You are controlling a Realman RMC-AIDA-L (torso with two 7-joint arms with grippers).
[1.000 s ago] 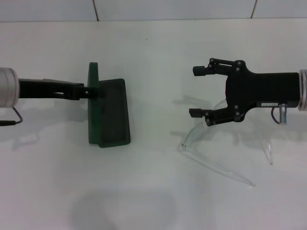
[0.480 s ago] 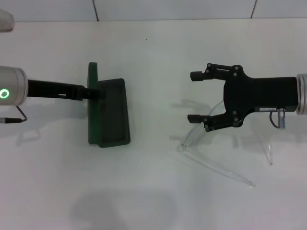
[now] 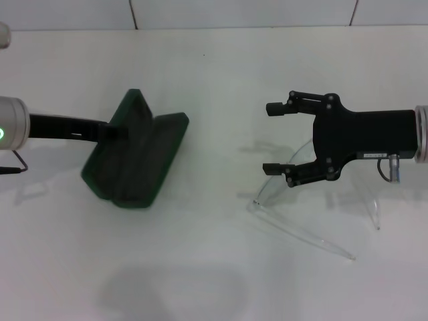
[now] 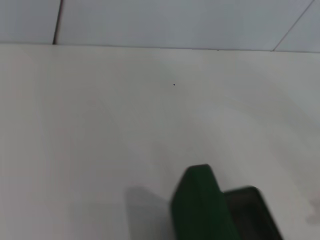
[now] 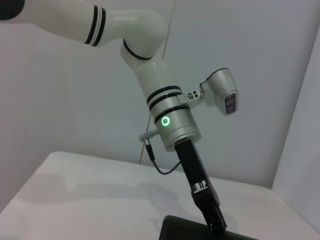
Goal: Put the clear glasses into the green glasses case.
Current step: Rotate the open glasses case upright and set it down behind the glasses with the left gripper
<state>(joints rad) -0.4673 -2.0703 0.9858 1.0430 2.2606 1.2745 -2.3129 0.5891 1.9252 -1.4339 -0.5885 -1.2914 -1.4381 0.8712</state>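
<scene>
On the left of the white tabletop we see our left pincer closing on the green glasses case, which lies open and turned at an angle. Well apart to the right, our right pincer hovers with jaws wide, well above the clear glasses resting on the tabletop.

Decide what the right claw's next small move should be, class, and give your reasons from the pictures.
Probably lower the right claw onto the clear glasses and close. Its fingers are open and hover over the frame, which lies on the table ungripped. The green glasses case already sits open, with the left claw at its lid.
</scene>
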